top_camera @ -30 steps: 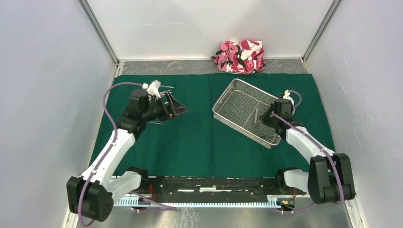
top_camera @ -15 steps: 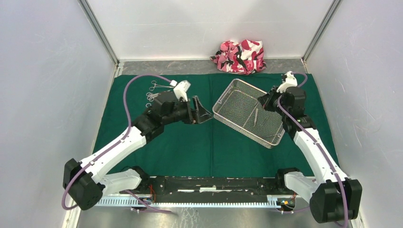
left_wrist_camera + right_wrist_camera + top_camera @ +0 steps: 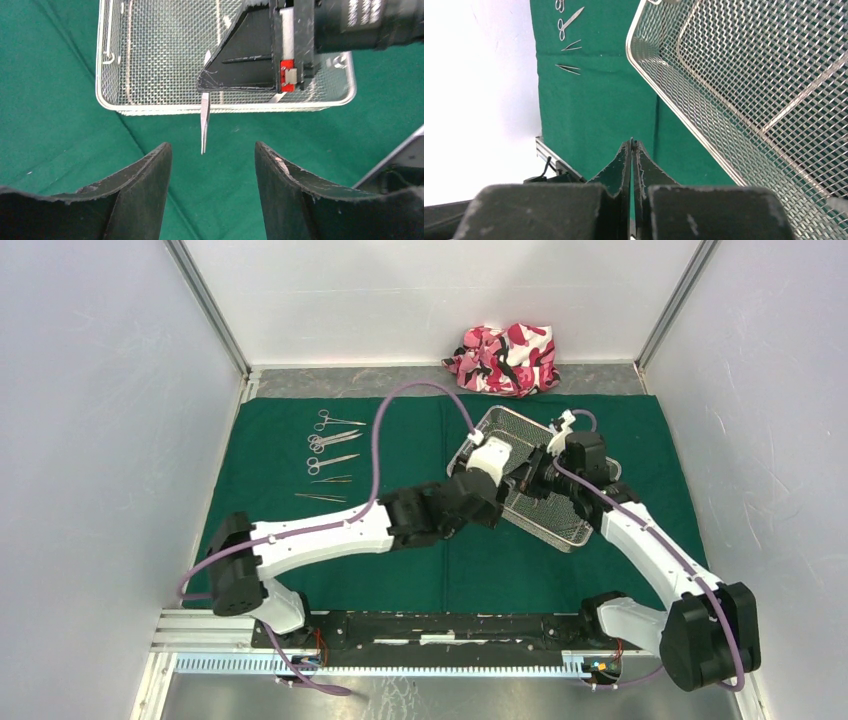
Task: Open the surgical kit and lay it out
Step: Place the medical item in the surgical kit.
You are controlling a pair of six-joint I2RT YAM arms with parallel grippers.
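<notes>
My left claw (image 3: 212, 148) hangs over the dark green cloth drape (image 3: 60, 100), fingers apart and nothing between them. Just ahead, the slim steel tweezers (image 3: 204, 117) aim their tip into that gap, with the long axis running straight away from me. My right claw (image 3: 201, 86) is clamped on their far half, so this looks like a handover. Beyond them, the rectangular silver wire-mesh tray (image 3: 225, 107) holds another slim metal tool, partly hidden under my right claw. Far left, scissors and forceps (image 3: 328, 455) lie in a row on the drape.
</notes>
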